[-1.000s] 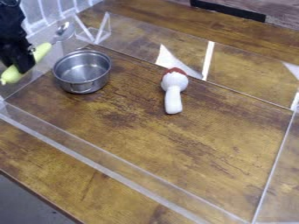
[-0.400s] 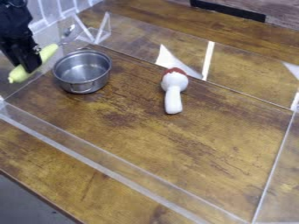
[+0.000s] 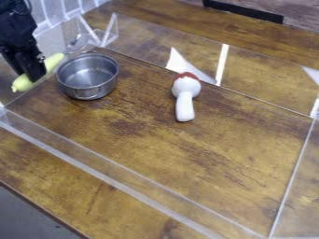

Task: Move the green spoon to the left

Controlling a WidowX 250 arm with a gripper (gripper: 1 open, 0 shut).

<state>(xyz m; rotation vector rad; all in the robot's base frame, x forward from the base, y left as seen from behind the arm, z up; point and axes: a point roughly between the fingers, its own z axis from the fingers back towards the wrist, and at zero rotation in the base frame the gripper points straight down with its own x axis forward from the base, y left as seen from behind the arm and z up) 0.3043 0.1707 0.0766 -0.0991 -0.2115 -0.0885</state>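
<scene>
The green spoon [image 3: 41, 68] lies tilted at the far left of the table, its yellow-green handle showing on both sides of my black gripper [image 3: 26, 69]. The gripper points steeply down and is shut on the spoon's handle. The spoon's silver bowl is hard to make out behind the fingers, near the clear wall. A metal pot [image 3: 88, 75] stands just right of the spoon.
A white toy mushroom with a red top [image 3: 186, 97] lies in the middle of the wooden table [image 3: 187, 159]. Clear acrylic walls [image 3: 100, 173] fence the work area on all sides. Pale tiles show at the top left.
The gripper and the spoon it holds have shifted slightly, down and right in the picture. The pot and the white mushroom have not moved.
</scene>
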